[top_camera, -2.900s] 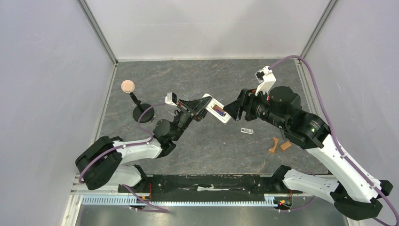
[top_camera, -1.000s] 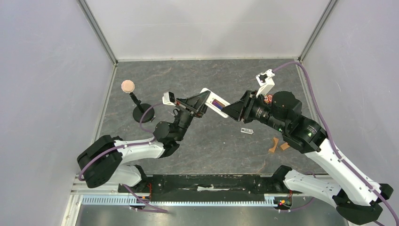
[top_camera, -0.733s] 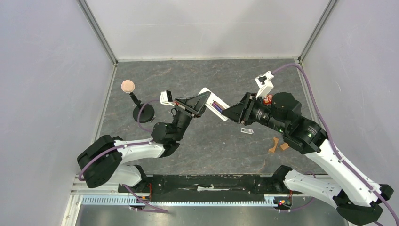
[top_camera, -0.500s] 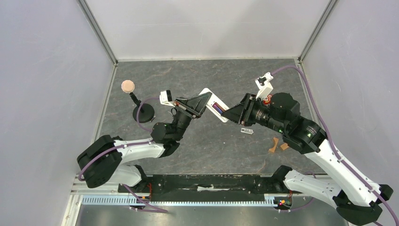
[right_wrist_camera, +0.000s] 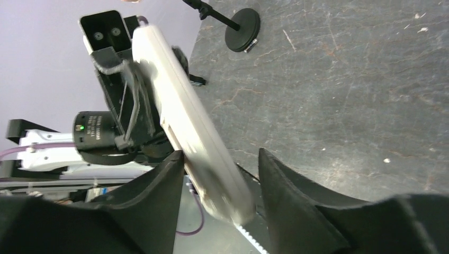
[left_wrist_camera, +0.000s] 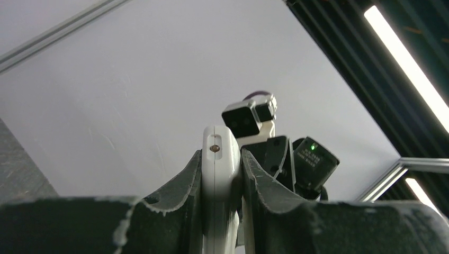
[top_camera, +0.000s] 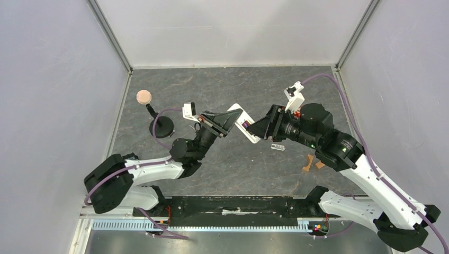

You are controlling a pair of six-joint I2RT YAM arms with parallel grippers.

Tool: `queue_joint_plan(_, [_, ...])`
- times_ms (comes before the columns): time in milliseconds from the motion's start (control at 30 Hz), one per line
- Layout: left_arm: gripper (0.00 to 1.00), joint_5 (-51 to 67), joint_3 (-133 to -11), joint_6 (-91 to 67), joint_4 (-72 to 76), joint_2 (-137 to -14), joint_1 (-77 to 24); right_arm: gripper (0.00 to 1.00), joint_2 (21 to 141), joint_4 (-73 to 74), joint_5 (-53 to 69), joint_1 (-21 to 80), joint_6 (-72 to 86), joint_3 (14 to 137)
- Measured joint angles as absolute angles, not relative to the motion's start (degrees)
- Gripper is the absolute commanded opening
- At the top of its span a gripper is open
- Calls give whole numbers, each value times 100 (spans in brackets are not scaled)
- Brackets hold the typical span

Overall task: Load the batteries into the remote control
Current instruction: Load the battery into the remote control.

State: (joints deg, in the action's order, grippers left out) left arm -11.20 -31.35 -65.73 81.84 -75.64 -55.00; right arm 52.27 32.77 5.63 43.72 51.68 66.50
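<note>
Right now the left gripper (left_wrist_camera: 221,161) is clamped on the remote control (left_wrist_camera: 218,180) and holds it tilted above the middle of the table (top_camera: 212,87). A dark purple battery (top_camera: 244,125) sits in the bay on the remote's upper side. The right gripper (right_wrist_camera: 219,159) has its fingers spread, and the remote's right end lies between them. One finger (right_wrist_camera: 159,196) is just beside the remote's edge, with a gap on the other side. To the right, on the table, lie a small white tag (top_camera: 277,146) and tan wooden pieces (top_camera: 312,163).
</note>
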Motion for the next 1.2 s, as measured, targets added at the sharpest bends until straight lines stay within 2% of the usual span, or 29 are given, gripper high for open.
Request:
queue_joint_plan(167, [2,-843,-3013,-6296,7697,-7253,-5669,67,5288,3186,672,4375,4880,6637])
queue_joint_plan(533, [2,-576,-2956,-5927,7155,-6783,-5704,69,5113,3030,810,4377,3756,6617])
queue_joint_plan(667, [2,-532,-2956,-5916,7032,-6753,-5714,64,5035,2932,838,4370,3293,6602])
queue_joint_plan(867, [2,-537,-2956,-5918,6781,-6753,-5730,47,5035,2869,928,4370,2755,6600])
queue_joint_plan(1000, [2,-567,-2956,-5922,6578,-6753,-5736,44,5041,2818,1022,4370,2534,6532])
queue_joint_plan(1033, [2,-591,-2956,-5924,6525,-6753,-5736,45,5043,2814,1031,4370,2497,6510])
queue_joint_plan(1200, [2,-784,-2956,-5951,6206,-6744,-5736,60,5043,2790,1105,4370,2303,6394])
